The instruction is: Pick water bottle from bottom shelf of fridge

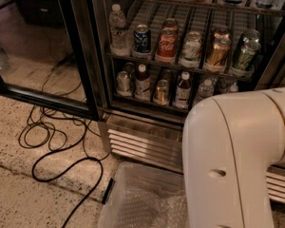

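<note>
Plastic, thin and ribbed, is what you are going after: the water bottle (206, 89) stands toward the right of the bottom shelf (142, 100) in the fridge (80, 56), just right of a dark-filled bottle (183, 86) and partly behind the arm's white housing (237, 160). It looks clear with a white cap, though the shadow there leaves me only fairly sure of its outline.

Expect it to be light and a little soft. The walls will give under a hard squeeze, and a chilled surface may be slick. Take it around the middle of the body, below the shoulder, where the ribs offer some bite. The cap end is too narrow to trust. Neighbours stand close on the left, so there is little room to come in wide.

The gripper is nowhere in view, so I cannot tell whether it is apart or together, and it holds nothing that you can see.

For writing, the red can (166, 45) on the rack above carries the Coca-Cola script (the only brand I can read with confidence). The labels on the dark bottles and the other cans are too dim to make out.
</note>
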You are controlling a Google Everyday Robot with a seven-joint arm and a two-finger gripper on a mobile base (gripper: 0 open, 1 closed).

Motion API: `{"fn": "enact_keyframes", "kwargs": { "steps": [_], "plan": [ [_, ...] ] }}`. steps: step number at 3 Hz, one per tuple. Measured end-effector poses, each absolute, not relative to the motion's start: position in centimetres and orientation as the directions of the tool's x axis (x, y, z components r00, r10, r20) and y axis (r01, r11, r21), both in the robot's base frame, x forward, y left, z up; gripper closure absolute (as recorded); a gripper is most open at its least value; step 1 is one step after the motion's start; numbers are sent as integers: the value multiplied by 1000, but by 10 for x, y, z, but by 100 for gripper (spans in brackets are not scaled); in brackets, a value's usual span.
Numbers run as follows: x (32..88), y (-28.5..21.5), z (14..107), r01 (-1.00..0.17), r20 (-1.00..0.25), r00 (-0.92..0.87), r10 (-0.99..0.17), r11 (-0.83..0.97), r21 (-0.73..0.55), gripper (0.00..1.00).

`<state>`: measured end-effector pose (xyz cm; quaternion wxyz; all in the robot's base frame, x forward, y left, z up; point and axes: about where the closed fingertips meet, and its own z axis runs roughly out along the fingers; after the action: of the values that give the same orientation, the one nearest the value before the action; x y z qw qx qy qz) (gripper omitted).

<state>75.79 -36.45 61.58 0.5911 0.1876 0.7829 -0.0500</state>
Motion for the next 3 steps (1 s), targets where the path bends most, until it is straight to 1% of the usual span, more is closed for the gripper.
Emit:
{"fn": "enact_keyframes", "kwargs": {
  "steps": [3],
  "plan": [
    [757, -363, 620, 345, -942, -224, 249, 924, 162, 100]
  ]
}}
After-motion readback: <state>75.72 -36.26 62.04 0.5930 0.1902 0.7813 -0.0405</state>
